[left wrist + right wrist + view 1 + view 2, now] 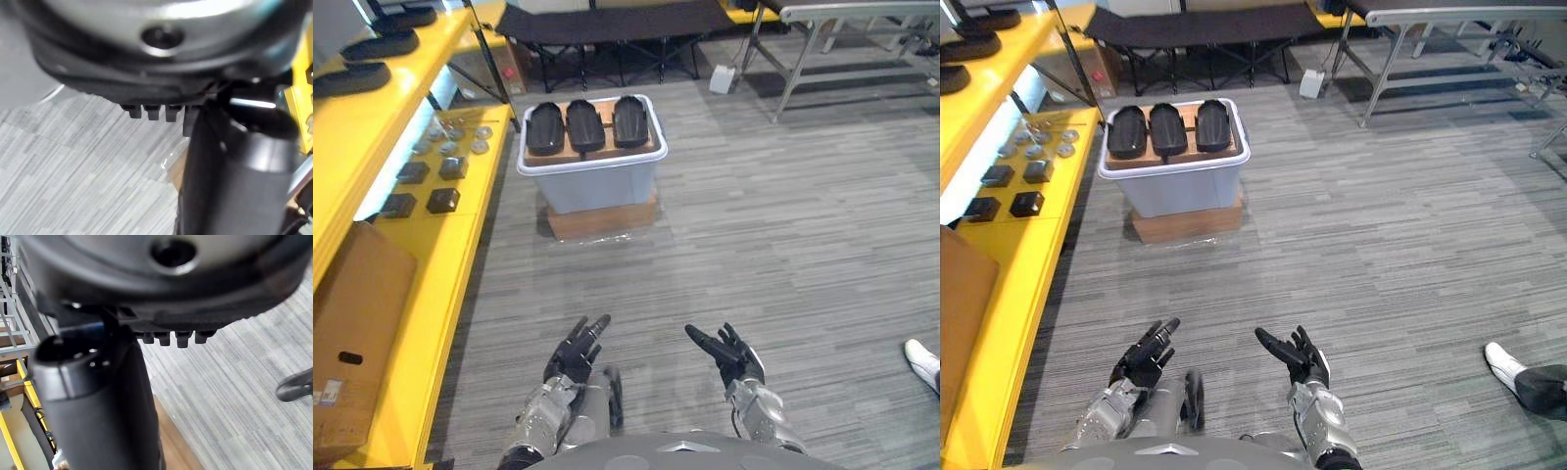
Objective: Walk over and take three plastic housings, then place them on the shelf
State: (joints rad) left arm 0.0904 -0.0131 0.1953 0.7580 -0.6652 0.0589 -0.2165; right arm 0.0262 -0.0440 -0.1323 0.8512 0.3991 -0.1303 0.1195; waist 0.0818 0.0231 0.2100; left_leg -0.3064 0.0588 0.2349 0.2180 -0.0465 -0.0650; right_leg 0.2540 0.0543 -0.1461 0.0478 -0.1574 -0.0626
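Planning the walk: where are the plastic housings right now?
In the left eye view the plastic housings lie side by side atop the pale bin ahead, beside the yellow shelf.

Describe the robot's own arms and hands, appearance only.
Both arms look alike. The left forearm and right forearm are rounded, segmented casings of silver-grey metal. Each ends in a much darker hand: the left hand and right hand are black, with slim fingers and a thumb. No markings can be made out on them.
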